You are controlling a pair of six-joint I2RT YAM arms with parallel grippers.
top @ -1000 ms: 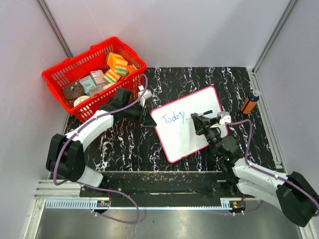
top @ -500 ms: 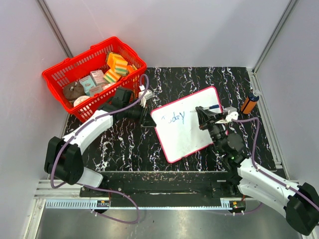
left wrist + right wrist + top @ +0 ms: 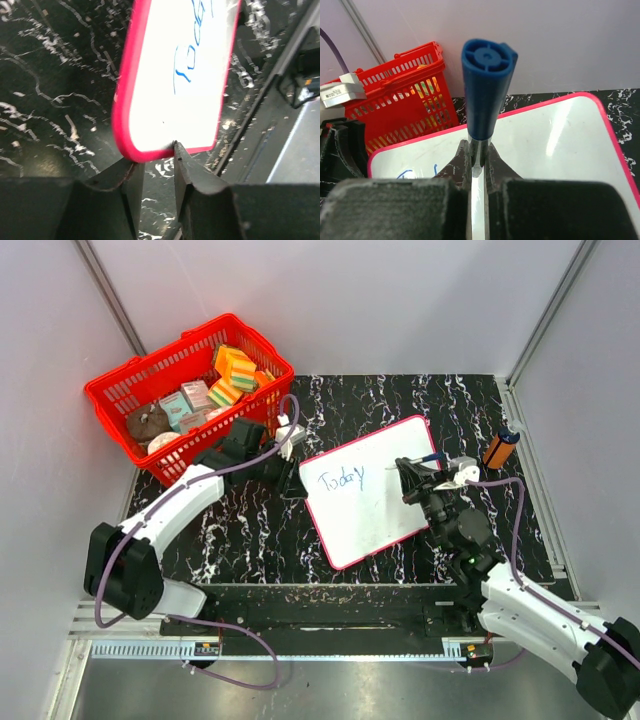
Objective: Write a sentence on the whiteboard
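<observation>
The whiteboard point(image 3: 385, 505) lies tilted on the black marbled table, its red-pink rim all round. The sentence point(image 3: 340, 480) reads "Today" in blue near the board's left end. My left gripper point(image 3: 295, 480) is at that left edge. In the left wrist view the left gripper point(image 3: 156, 152) has one finger under the whiteboard point(image 3: 155, 110) rim and one on top, with a gap between the jaws. I cannot tell whether they still press. My right gripper point(image 3: 408, 480) is shut on a blue-capped marker point(image 3: 432, 457) over the board's right half. The marker point(image 3: 487, 85) lies roughly level between its fingers.
A red basket point(image 3: 115, 405) full of sponges and boxes stands at the back left, close behind my left arm. An orange cylinder with a dark cap point(image 3: 501, 449) stands at the right edge of the table. Grey walls close in on three sides.
The whiteboard has slid a little to the left together with my left gripper. My right gripper, still holding the marker, has moved slightly right, away from the written word.
</observation>
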